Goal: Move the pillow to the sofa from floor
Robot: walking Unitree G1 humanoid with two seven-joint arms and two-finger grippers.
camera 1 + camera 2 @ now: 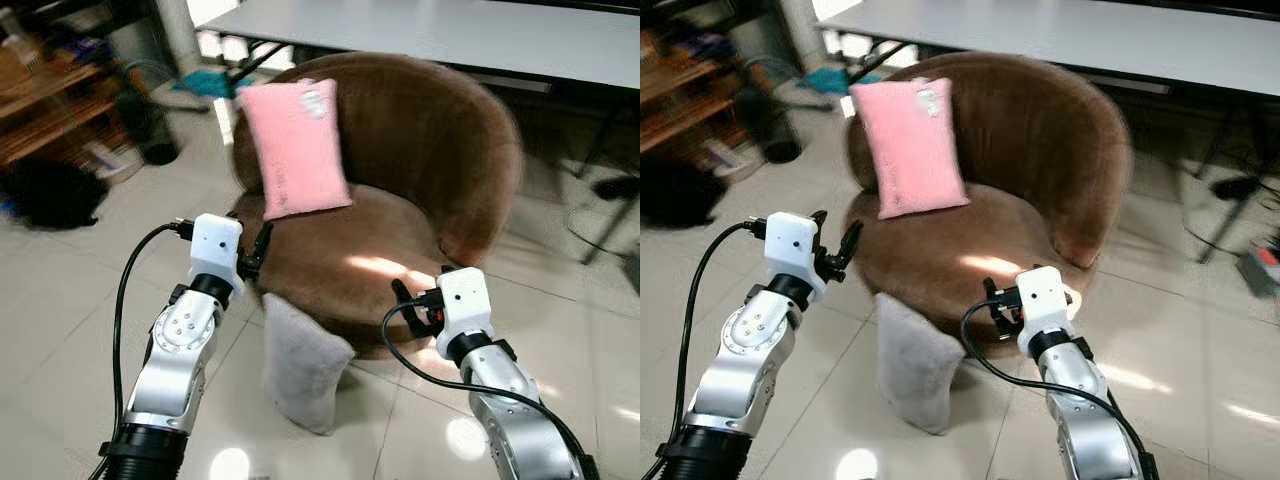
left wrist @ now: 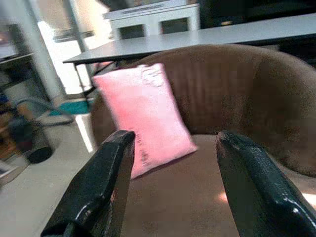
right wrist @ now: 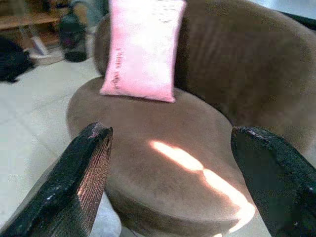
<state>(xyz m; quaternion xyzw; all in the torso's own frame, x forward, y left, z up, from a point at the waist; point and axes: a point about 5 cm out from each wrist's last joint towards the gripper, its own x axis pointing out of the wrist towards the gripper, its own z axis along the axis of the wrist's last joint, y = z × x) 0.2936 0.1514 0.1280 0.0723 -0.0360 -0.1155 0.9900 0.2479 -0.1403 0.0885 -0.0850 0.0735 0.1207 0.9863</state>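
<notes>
**Mia:** Where is the pillow that needs to go up?

**Ben:** The grey pillow is on the floor. It stands up and leans on the front of the brown sofa. It sits low down between the two arms.

**Mia:** What is the left gripper doing?

**Ben:** It is up by the left edge of the seat, above the grey pillow. Its fingers are wide apart and hold nothing.

**Mia:** And that pink pillow?

**Ben:** It is already on the seat, leaning on the back of the sofa.

**Mia:** And the right gripper?

**Ben:** It is near the front right of the seat. Its fingers are wide apart too, with nothing in them.

**Mia:** So what step is this?

**Ben:** I think it is the start. Nothing is picked up yet. Next, a gripper has to go down to the grey pillow, close on its top edge, and lift it onto the seat.
</notes>
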